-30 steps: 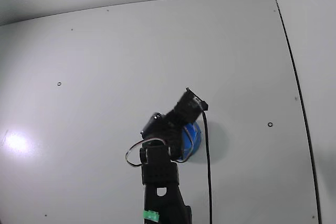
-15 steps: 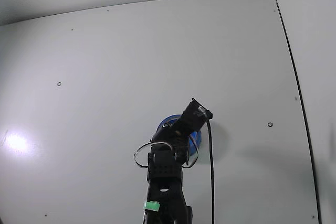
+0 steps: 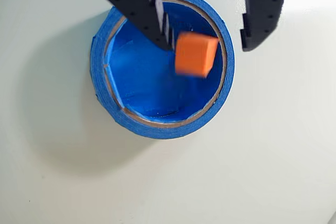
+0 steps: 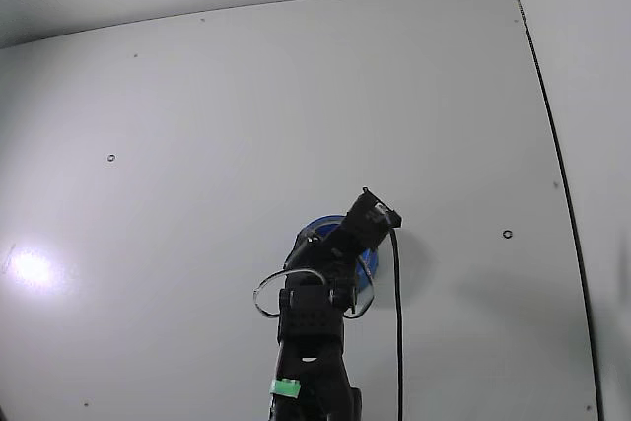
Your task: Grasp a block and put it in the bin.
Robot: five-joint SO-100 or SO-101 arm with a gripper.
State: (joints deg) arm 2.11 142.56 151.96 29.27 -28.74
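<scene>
Compared with the fixed view one second ago, the arm has swung a little toward the right edge of the tabletop [image 4: 197,115], so that its wrist now covers the middle of the bin [image 4: 317,225] and only a blue arc of rim shows on either side; over the last half second it has barely shifted.

Wrist view: the pincer [image 3: 207,45] enters from the top edge with its two black fingers spread wide apart, the left, toothed finger [image 3: 142,3] over the bin's opening and the right finger [image 3: 265,9] outside the rim. The block [image 3: 196,54], orange-red and slightly blurred, lies between the fingers, just beside the tip of the toothed one and well clear of the other; neither finger clamps it. It appears over the right part of the blue interior, near the inner wall. Whether it rests on the bin's floor or is in the air cannot be told. The bin [image 3: 157,127], a round blue container with a thick rim, stands upright on the pale tabletop.

Fixed view: the block is hidden by the arm. A black cable [image 4: 397,322] runs from the wrist toward the near edge.
</scene>
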